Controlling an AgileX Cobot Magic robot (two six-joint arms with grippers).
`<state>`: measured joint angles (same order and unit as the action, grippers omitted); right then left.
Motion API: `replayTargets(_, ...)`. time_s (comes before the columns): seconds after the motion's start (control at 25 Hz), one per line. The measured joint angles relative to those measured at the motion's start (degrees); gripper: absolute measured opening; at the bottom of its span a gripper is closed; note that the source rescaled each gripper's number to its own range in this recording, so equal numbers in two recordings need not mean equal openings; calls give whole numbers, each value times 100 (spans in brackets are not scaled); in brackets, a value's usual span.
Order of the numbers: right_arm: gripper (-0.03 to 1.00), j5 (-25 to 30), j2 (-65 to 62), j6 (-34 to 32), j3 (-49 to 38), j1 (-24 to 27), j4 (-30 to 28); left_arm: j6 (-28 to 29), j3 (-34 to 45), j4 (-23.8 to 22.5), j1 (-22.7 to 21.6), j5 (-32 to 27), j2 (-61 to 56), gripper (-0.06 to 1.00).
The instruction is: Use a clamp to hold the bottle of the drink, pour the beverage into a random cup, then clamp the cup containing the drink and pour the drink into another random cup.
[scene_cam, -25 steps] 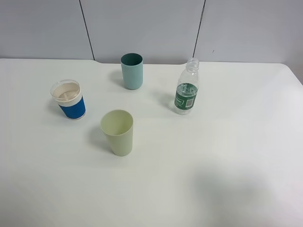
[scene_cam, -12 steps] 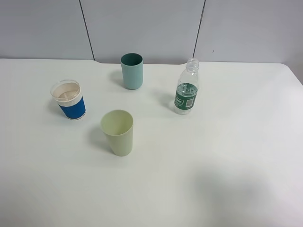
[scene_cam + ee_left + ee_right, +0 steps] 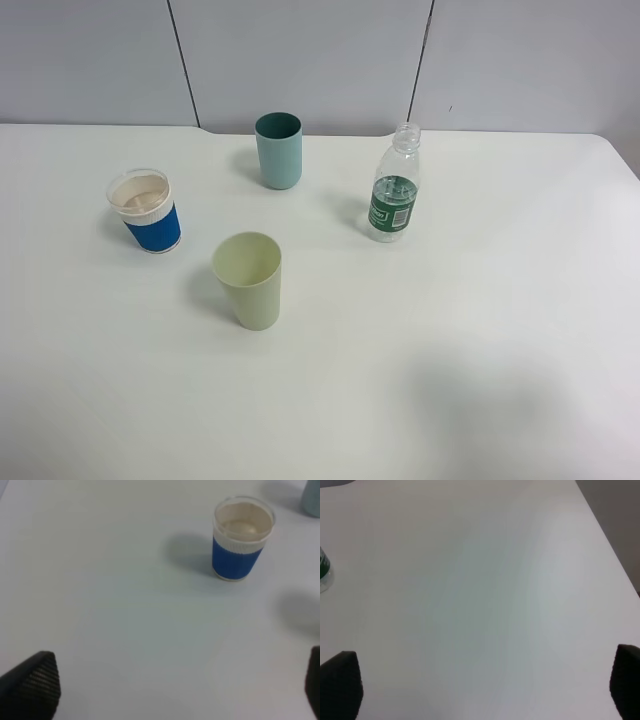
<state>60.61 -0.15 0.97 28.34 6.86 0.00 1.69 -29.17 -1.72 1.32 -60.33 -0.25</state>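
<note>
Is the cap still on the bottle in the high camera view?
No, the bottle stands upright on the table with its neck open and no cap on it.

- The bottle, right of centre in the upper half of the high view, wears a green label with pale print on it, too small to read.
- No other writing, number or sign shows in any view.

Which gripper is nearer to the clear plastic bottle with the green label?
Right. The right gripper sees the clear plastic bottle with the green label at its view's edge; the left gripper faces the blue-sleeved cup.
</note>
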Motion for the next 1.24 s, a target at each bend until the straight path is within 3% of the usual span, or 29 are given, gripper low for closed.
replayTargets(1.24, 100, 0, 0, 0, 0, 0, 0, -12, 0, 5, 0, 0, 0, 100)
